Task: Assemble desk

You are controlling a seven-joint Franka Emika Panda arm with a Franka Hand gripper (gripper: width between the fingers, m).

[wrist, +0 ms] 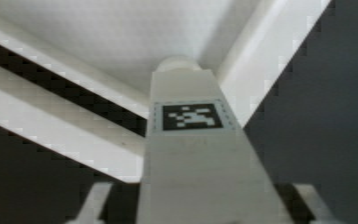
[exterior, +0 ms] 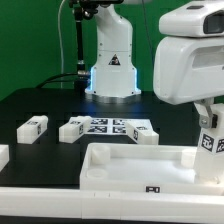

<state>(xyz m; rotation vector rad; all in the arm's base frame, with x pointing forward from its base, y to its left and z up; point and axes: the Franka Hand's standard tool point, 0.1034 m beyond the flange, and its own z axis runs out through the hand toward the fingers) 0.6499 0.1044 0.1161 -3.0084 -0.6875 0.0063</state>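
Leg (exterior: 209,142) upright at tabletop (exterior: 110,178) corner — inside claw (wrist: 197,205).

Robotics lab bench set up for camera-tracked trials.
A glossy white robot arm base (exterior: 112,55) with a black-and-white warning triangle and a glowing blue ring stands on a matte black table (exterior: 40,100) before a plain green backdrop (exterior: 30,40). A thin flat white marker board (exterior: 115,127) and white plastic square-section legs (exterior: 33,126) carry black-and-white tags.
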